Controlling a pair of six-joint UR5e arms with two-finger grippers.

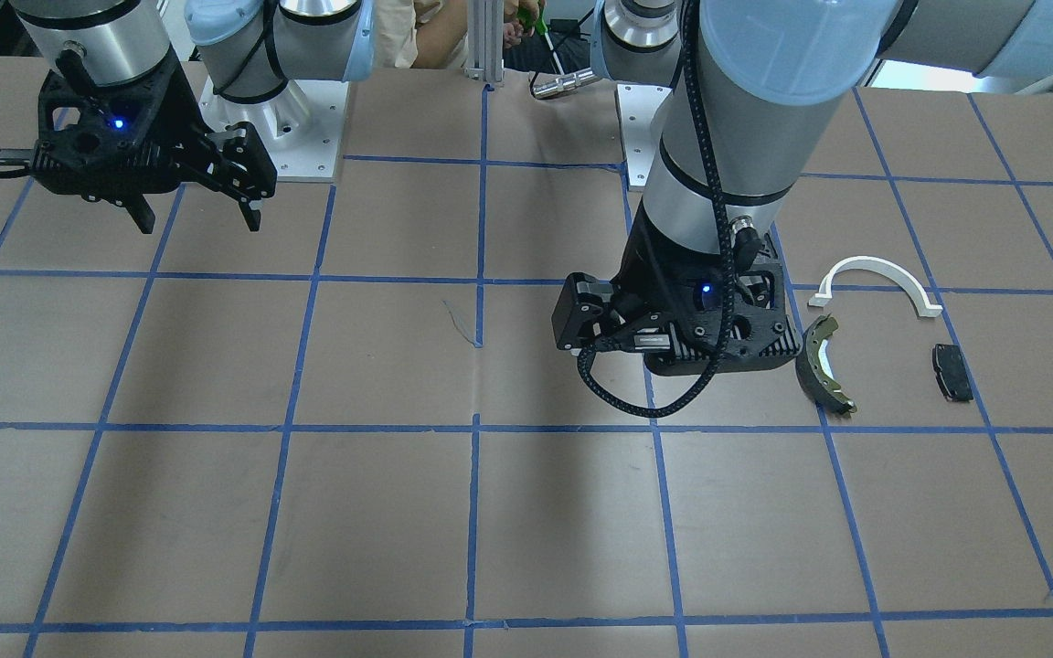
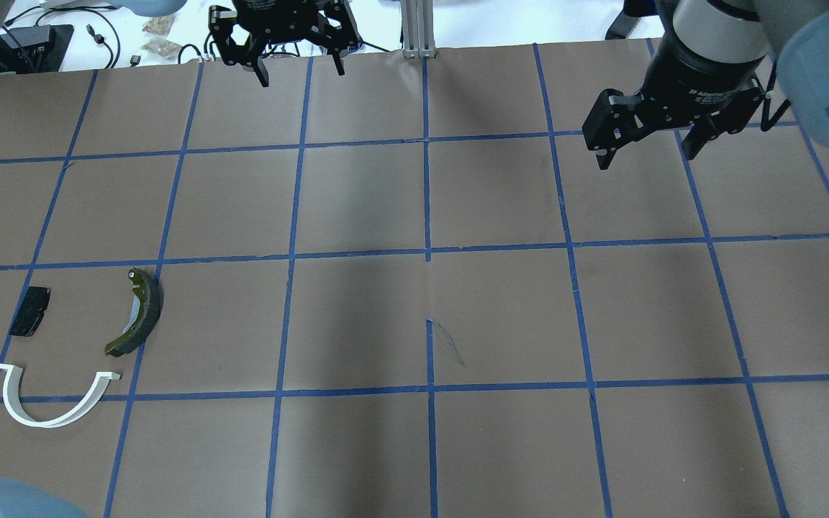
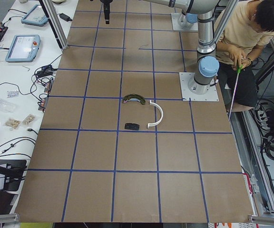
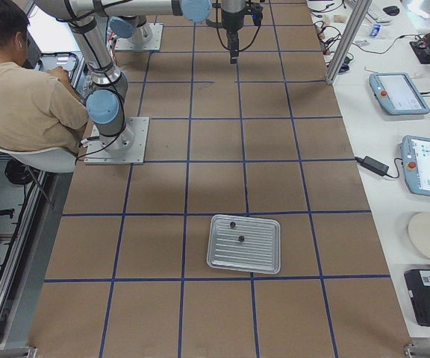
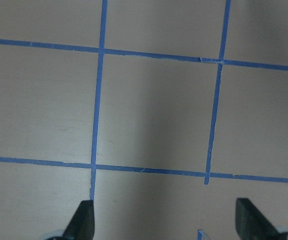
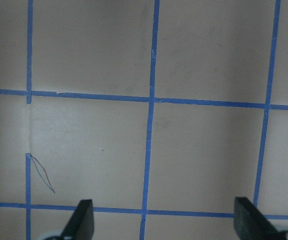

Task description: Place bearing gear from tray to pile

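My left gripper (image 2: 301, 70) is hanging fingers-down, wide open and empty, at the far edge; my right gripper (image 2: 646, 155) is hanging likewise nearer the right edge. Two small dark bearing gears (image 4: 240, 239) are lying in one tray (image 4: 263, 257) there; the three-piece pile (image 2: 137, 313) is sitting by the left edge.

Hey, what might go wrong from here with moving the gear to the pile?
The tray holds two small dark parts; the jaws may grab the wrong one. The pile lies far across the table, so the right gripper, carrying over, might meet the left gripper.
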